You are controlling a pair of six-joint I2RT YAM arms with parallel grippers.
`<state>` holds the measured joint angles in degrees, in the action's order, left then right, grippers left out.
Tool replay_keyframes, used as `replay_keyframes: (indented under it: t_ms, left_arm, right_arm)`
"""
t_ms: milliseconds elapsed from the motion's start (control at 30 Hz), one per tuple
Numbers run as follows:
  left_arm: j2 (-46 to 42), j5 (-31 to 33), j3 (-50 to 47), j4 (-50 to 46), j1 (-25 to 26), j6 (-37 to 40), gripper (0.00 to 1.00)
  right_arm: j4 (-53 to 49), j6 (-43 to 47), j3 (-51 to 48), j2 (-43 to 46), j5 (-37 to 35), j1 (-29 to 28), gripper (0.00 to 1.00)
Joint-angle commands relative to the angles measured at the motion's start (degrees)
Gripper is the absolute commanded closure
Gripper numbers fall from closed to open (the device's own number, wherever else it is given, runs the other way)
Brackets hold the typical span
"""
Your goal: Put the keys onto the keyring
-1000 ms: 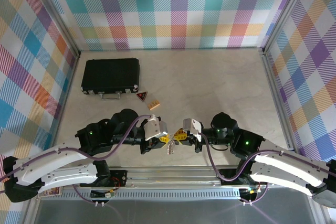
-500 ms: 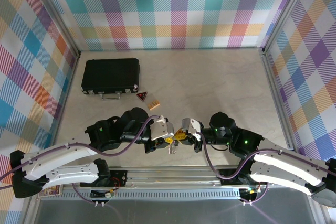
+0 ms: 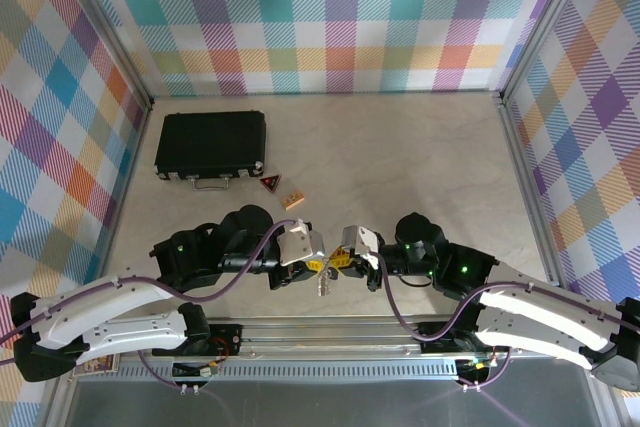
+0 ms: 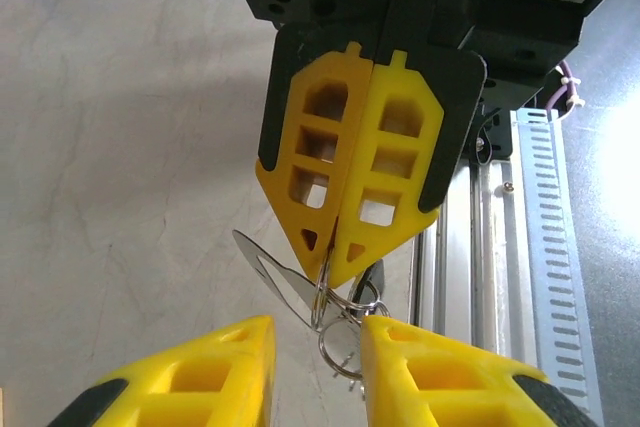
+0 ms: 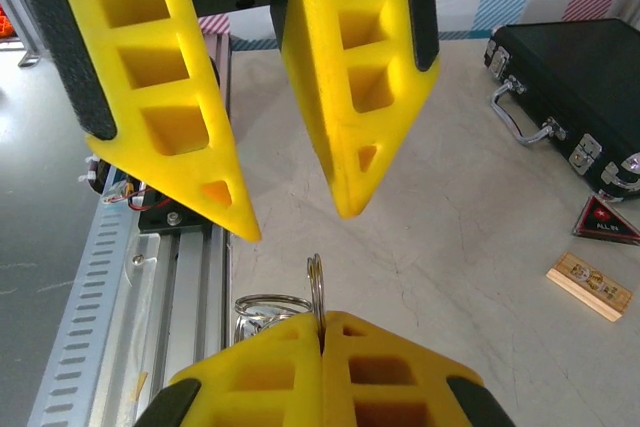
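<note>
My right gripper [image 5: 322, 319] is shut on the keyring [image 5: 316, 285], a thin silver double-wire ring held upright between its yellow tips. The keys [image 4: 282, 273] hang below that grip with further silver rings [image 4: 346, 339], well above the table. My left gripper [image 4: 317, 325] faces the right gripper [image 4: 330, 275] tip to tip, a short way off. The left gripper's fingers stand apart with nothing pinched between them. From above, both grippers meet near the table's front edge, the left gripper [image 3: 316, 264] and the right gripper [image 3: 341, 262], with the keys [image 3: 322, 284] dangling under them.
A black case [image 3: 210, 144] lies at the back left. A red-and-black triangular tag [image 3: 270, 184] and a small wooden block [image 3: 293, 199] lie in front of it. A slotted metal rail [image 3: 330, 332] runs along the near edge, close under the grippers.
The left gripper's fingers have spread apart, and it has drawn slightly back from the right gripper. The right gripper stays shut on the ring, shifted a little left.
</note>
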<state>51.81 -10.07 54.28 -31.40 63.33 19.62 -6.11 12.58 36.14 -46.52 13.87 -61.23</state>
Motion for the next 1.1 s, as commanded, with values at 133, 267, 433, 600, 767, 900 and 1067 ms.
replay_keyframes:
  t_ms: [133, 267, 433, 600, 767, 900, 1067]
  left_arm:
    - [2.1, -0.5, 1.7, 0.7, 0.0, 0.9, 0.71]
    - [2.5, -0.7, 1.8, 1.1, 0.0, 0.9, 0.71]
    - [2.9, -1.6, 1.6, 2.3, 0.0, 0.5, 0.87]
    - [2.7, -2.3, 0.9, 3.8, 0.0, 0.1, 0.90]
    - [2.5, -3.1, -0.2, 5.8, 0.0, -0.8, 0.83]
    - [2.0, -4.8, -0.7, 7.1, 0.0, -0.9, 0.97]
    - [1.9, -5.1, -0.6, 5.7, 0.0, -0.9, 1.00]
  right_arm:
    - [2.3, 0.4, 2.3, -0.1, 1.6, -0.4, 1.00]
    - [2.4, 0.3, 2.4, 0.0, 1.9, -0.4, 1.00]
    - [2.6, 0.3, 2.3, 0.0, 2.2, -0.4, 1.00]
    - [2.8, 0.1, 2.4, -0.5, 2.8, -0.4, 1.00]
    - [3.5, -0.4, 2.2, -0.4, 4.0, -0.4, 1.00]
    - [3.5, -0.4, 2.2, -0.4, 3.7, -0.4, 1.00]
    - [3.5, -0.4, 2.0, 0.3, 3.6, -0.4, 1.00]
